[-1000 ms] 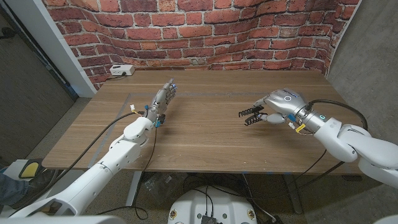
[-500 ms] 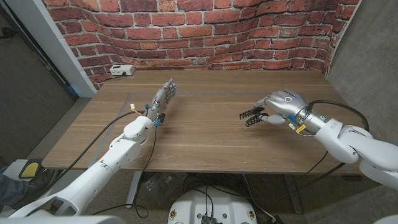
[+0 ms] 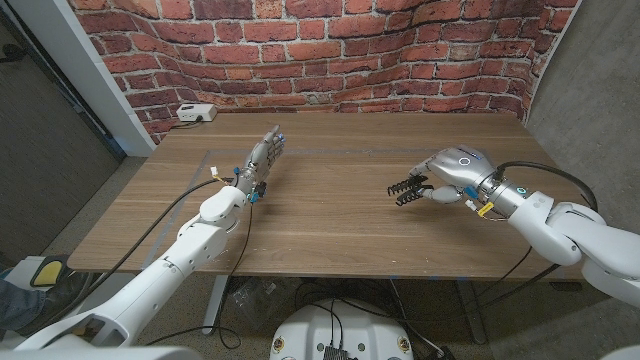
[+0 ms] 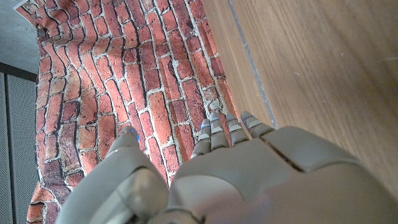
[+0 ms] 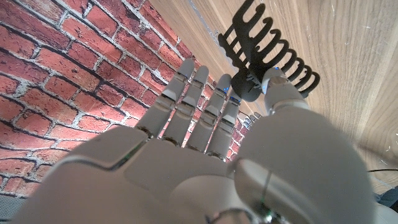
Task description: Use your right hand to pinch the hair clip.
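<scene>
My right hand is over the right part of the wooden table and pinches a black claw hair clip between thumb and fingertips. The clip's toothed jaws point toward the table's middle and stand apart. In the right wrist view the hair clip sticks out past the fingertips, its two rows of curved teeth spread over the wood. My left hand stays at the table's left, fingers straight and together, holding nothing. The left wrist view looks along the left hand toward the brick wall.
A white power strip lies at the table's far left corner by the brick wall. A black cable loops behind my right wrist. A thin line runs across the tabletop.
My right hand has drifted slightly to the right with the hair clip, and the clip's jaws still stand apart. The left arm has not moved.
</scene>
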You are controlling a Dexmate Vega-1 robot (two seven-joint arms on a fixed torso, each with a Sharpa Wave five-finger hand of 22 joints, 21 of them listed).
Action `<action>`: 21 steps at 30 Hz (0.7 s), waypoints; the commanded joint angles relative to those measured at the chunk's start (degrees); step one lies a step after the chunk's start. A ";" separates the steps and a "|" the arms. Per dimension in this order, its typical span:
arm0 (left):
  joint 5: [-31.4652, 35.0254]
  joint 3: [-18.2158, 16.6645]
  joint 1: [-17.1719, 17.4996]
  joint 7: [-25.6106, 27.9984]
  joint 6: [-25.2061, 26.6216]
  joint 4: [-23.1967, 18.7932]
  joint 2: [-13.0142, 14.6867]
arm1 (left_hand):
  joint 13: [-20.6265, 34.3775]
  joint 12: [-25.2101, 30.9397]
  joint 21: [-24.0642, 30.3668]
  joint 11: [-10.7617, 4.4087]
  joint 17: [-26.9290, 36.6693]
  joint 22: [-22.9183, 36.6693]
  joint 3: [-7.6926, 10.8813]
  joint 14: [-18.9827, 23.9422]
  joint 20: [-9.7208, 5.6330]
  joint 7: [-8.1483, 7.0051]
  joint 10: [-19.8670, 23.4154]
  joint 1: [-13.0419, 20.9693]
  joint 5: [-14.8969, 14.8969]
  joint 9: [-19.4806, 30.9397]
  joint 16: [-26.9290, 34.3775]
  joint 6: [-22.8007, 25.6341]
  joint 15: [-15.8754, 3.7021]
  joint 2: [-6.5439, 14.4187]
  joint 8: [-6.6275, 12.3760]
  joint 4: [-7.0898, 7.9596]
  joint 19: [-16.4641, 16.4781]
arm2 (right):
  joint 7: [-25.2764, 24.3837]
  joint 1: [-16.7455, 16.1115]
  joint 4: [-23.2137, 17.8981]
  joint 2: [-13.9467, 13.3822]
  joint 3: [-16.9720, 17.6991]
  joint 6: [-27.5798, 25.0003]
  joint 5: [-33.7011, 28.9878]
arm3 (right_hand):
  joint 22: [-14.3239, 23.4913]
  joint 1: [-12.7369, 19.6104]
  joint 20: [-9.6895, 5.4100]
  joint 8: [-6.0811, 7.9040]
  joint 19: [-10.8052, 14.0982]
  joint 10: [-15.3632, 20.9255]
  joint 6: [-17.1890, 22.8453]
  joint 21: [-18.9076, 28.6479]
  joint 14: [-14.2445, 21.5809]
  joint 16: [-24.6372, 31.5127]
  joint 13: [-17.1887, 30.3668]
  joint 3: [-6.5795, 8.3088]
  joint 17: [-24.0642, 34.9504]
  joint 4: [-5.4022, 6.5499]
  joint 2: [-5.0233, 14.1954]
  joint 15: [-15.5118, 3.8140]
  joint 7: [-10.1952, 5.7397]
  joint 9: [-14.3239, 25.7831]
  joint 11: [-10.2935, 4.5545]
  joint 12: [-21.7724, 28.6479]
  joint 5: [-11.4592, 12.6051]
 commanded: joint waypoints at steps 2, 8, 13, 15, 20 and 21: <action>-0.48 -0.03 -0.10 -0.51 -0.55 1.00 -0.31 | 0.09 -0.13 0.06 -0.56 0.22 0.28 -0.21 0.15 0.28 -0.29 0.27 0.19 -0.01 0.23 -0.04 0.17 -0.32 -0.29 -0.01 -0.06 -0.31 | 4.83 0.12 -0.91 0.27 1.44 1.27 -0.35 | 0.09 -0.55 0.08 -0.34 -0.13 -0.57 1.73 -0.07 -0.75 0.21 0.14 -0.34 0.20 0.09 -0.06 -5.26 -2.10 0.08 0.01 -0.08 0.19; -0.79 -0.30 0.22 -0.45 -0.52 0.96 -0.14 | 0.09 -0.16 0.07 -0.63 0.22 0.28 -0.25 0.18 0.34 -0.32 0.22 0.22 -0.01 0.23 -0.03 0.19 -0.26 -0.28 -0.01 -0.06 -0.33 | 7.37 0.82 -1.29 0.29 1.54 1.90 -0.17 | 0.08 -1.30 0.25 -0.80 -0.30 -1.29 1.14 -0.18 -1.26 0.33 0.14 -0.75 0.28 0.36 -0.30 -5.02 -2.09 0.06 0.03 -0.06 0.10; -0.99 -0.34 0.44 -0.61 -0.70 1.12 -0.19 | 0.09 -0.16 0.07 -0.57 0.22 0.29 -0.28 0.14 0.35 -0.35 0.22 0.23 -0.02 0.24 -0.04 0.18 -0.36 -0.27 -0.02 -0.06 -0.34 | 8.47 1.27 -1.29 0.70 1.03 1.98 -0.19 | 0.07 -1.72 0.39 -1.05 -0.45 -1.63 0.82 -0.26 -1.70 0.31 0.15 -1.00 0.29 0.47 -0.51 -4.84 -2.08 0.05 0.04 -0.03 0.06; -1.02 -0.32 0.52 -0.72 -0.71 1.15 -0.15 | 0.09 -0.14 0.08 -0.60 0.22 0.29 -0.29 0.14 0.33 -0.28 0.25 0.24 -0.02 0.24 -0.05 0.18 -0.36 -0.26 -0.01 -0.06 -0.33 | 8.75 1.44 -1.10 0.81 0.66 1.96 -0.20 | 0.07 -1.83 0.41 -1.10 -0.49 -1.70 0.74 -0.28 -1.80 0.31 0.15 -1.06 0.30 0.50 -0.56 -4.73 -2.08 0.04 0.04 -0.02 0.05; -1.26 -0.39 0.88 -0.90 -0.82 1.21 -0.07 | 0.09 -0.15 0.10 -0.56 0.22 0.29 -0.32 0.15 0.35 -0.31 0.24 0.25 -0.03 0.24 -0.04 0.18 -0.34 -0.25 -0.02 -0.05 -0.33 | 8.33 1.94 0.28 1.18 -0.61 1.93 0.35 | 0.07 -2.10 0.50 -1.27 -0.60 -1.88 0.53 -0.35 -1.85 0.40 0.15 -1.20 0.32 0.59 -0.65 -4.64 -2.07 0.04 0.05 0.01 0.03; -1.33 -0.43 0.98 -0.89 -0.71 1.12 0.01 | 0.09 -0.14 0.10 -0.54 0.22 0.29 -0.33 0.13 0.35 -0.31 0.27 0.26 -0.03 0.24 -0.05 0.16 -0.30 -0.25 -0.03 -0.05 -0.33 | 8.35 1.96 0.47 1.19 -0.85 1.77 0.39 | 0.07 -2.14 0.50 -1.29 -0.60 -1.90 0.50 -0.35 -1.84 0.41 0.15 -1.22 0.32 0.60 -0.66 -4.67 -2.08 0.04 0.05 0.02 0.03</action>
